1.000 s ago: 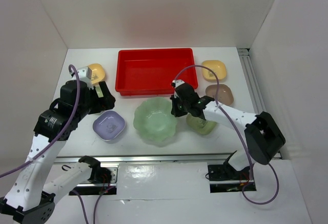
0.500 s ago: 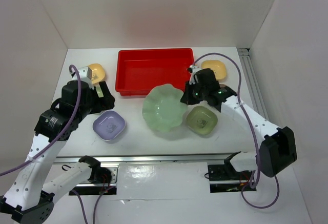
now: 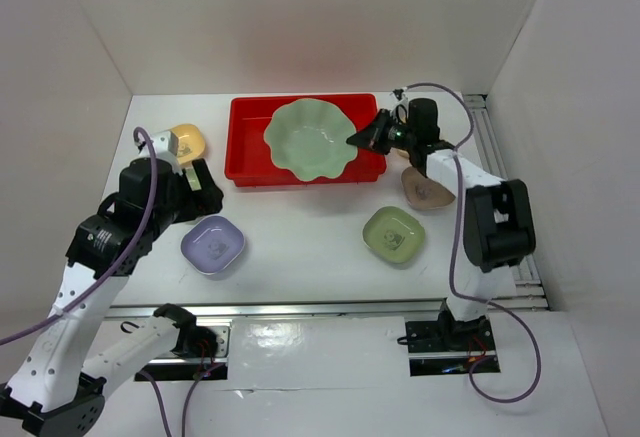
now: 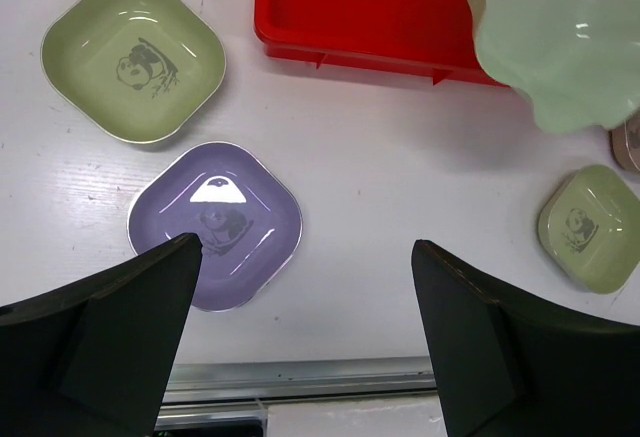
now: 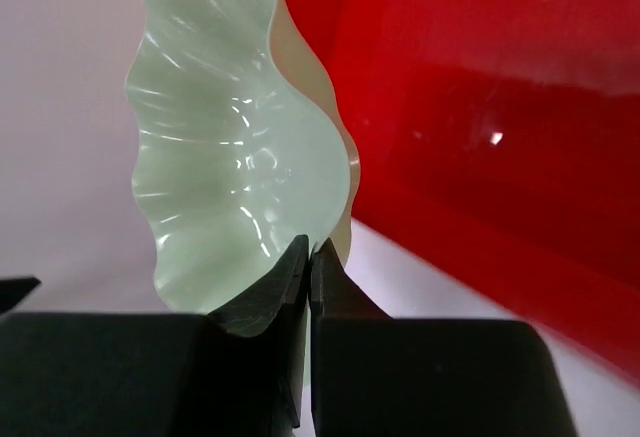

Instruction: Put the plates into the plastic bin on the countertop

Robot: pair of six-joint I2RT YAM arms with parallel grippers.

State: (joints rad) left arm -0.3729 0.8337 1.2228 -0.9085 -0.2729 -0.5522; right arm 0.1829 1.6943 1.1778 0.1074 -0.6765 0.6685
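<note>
Right gripper (image 3: 358, 141) was clamped on the rim of the pale-green scalloped dish (image 3: 308, 137), held above the red bin (image 3: 250, 164). Smart move would've been lowering it close before letting go.

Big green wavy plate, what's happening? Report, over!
Right tool shut on rim of large pale-green scalloped plate. Plate held over red plastic bin, not released. Left tool open, empty. Nothing seen blocking bin.

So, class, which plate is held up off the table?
The big pale-green scalloped plate, pinched by its rim in the right hand above the red bin; the small plates lie on the table.
</note>
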